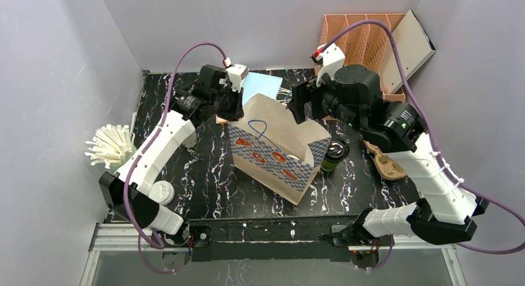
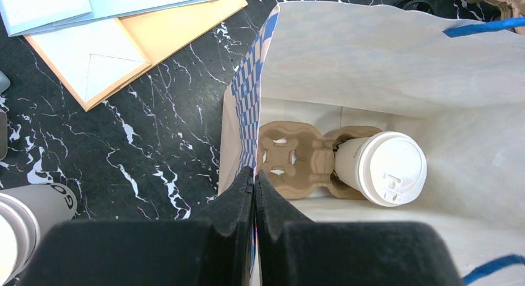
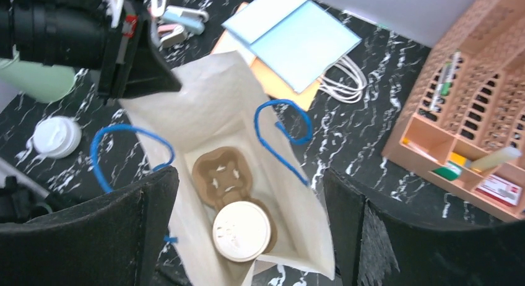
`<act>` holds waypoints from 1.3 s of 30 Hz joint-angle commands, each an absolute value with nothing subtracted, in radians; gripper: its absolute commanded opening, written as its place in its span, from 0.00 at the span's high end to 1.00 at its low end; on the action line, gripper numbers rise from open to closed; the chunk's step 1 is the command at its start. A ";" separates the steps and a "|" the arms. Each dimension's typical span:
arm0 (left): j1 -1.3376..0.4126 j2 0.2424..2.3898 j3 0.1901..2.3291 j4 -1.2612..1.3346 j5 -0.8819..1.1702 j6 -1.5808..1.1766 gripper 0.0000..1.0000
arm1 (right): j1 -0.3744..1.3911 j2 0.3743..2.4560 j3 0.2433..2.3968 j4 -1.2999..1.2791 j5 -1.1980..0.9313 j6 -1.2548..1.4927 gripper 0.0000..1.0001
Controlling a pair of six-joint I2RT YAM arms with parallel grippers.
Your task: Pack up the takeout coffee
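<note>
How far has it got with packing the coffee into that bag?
A white-lidded cup already sits in the carrier inside the bag. The left gripper pinches the bag's rim; the right gripper hangs open above. The dark green cup stands outside, unpacked.

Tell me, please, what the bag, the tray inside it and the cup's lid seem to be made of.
The bag looks like matte paper, creased and folded. The tray is likely moulded pulp: brown, rough, soft-edged. The lid is probably plastic: white, smooth, with crisp raised details.
</note>
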State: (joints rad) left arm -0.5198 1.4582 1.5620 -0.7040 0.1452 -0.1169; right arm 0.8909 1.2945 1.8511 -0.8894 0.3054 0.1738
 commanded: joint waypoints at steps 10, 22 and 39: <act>-0.517 1.379 1.523 -0.673 0.147 -0.087 1.00 | 0.819 1.503 1.913 -1.016 0.308 0.094 0.02; -0.517 1.362 1.496 -0.636 0.134 -0.073 1.00 | 0.703 1.632 1.959 -1.002 0.091 0.091 0.30; -0.517 1.371 1.624 -0.527 0.075 -0.055 1.00 | 0.703 1.437 1.781 -0.793 -0.050 0.088 0.99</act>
